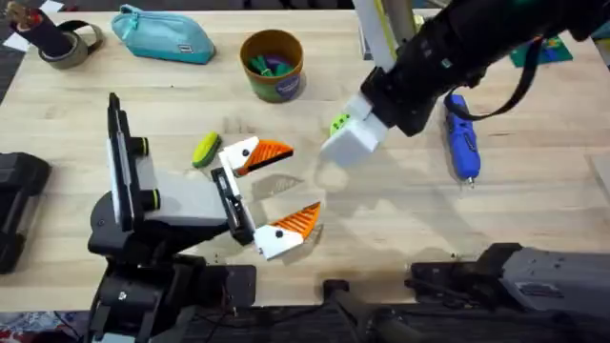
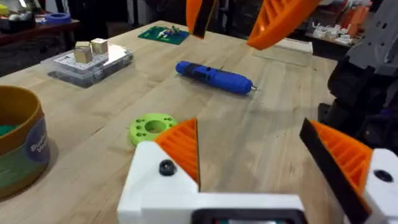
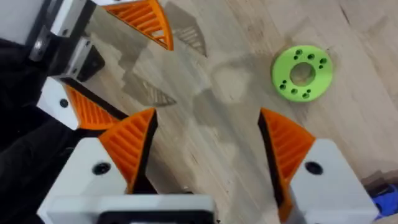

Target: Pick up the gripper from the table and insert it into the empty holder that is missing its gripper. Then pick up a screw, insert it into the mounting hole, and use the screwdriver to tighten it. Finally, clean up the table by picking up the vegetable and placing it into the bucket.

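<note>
Overhead view: the left hand [image 1: 267, 195] and right hand [image 3: 208, 149] are both spread, holding nothing. Beside the left hand lies the vegetable [image 1: 206, 150] on the tabletop [image 1: 400, 219]; likely light, smooth and rounded, best pinched across its middle. The bucket's label is unreadable.

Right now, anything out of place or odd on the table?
Nothing spilled or broken. The vegetable still lies on the table beside the left gripper, not in the bucket. The screwdriver lies flat past the right gripper, and the lime-green disc lies loose near it.
</note>
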